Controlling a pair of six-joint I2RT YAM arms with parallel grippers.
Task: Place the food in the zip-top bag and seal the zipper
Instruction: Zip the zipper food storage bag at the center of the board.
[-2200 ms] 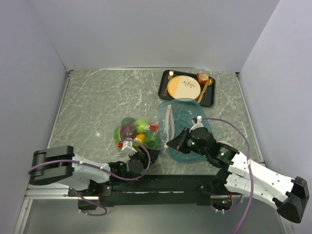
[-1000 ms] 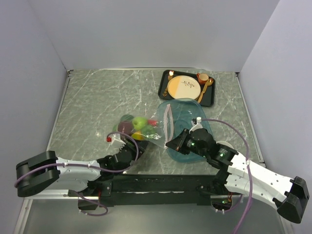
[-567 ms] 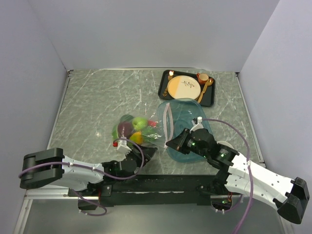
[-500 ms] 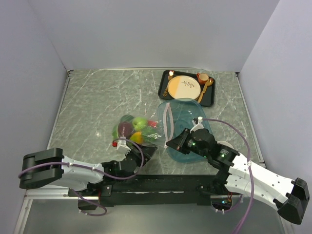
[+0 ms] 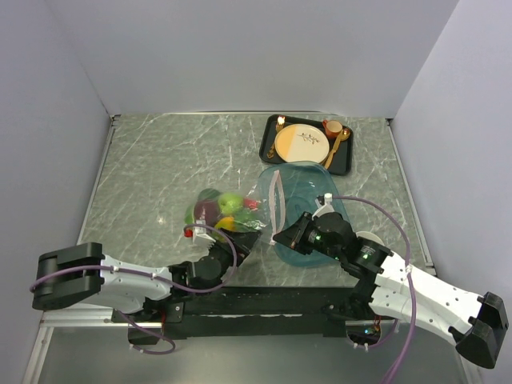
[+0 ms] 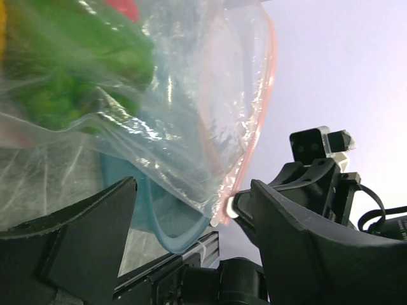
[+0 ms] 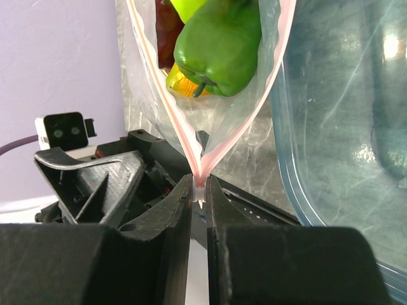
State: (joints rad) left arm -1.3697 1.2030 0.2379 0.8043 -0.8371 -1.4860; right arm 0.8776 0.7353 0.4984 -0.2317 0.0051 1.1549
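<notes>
Blurry food [image 6: 71, 68] inside zip-top bag [image 6: 213, 121]

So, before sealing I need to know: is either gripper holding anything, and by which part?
The right gripper pinches the zip-top bag by one end of its zipper. The left gripper is open, holding nothing.

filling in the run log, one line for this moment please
food in bag | zipper unsealed | right claw shut on zipper end | left claw open near bag
</notes>
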